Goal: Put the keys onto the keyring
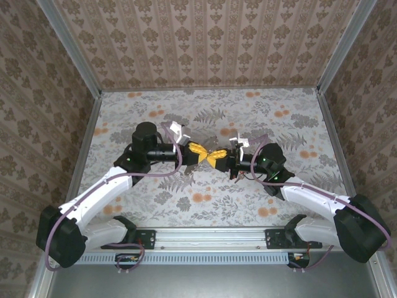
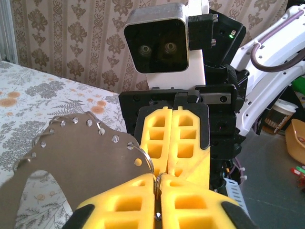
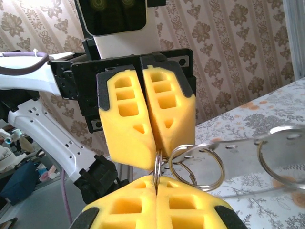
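My two yellow-fingered grippers meet tip to tip above the table, the left gripper facing the right gripper. A small silvery split ring stands edge-on between them. The left gripper is shut on it, and the right gripper is shut on its other side. A second split ring links it to the keyring, a flat brown-grey metal hoop with holes along its rim, which hangs beside the fingers. The keys are out of view.
Another split ring hangs from the hoop further right. The flowered tabletop lies below both arms, with patterned walls on three sides. Off the table's near side lie cluttered floor items.
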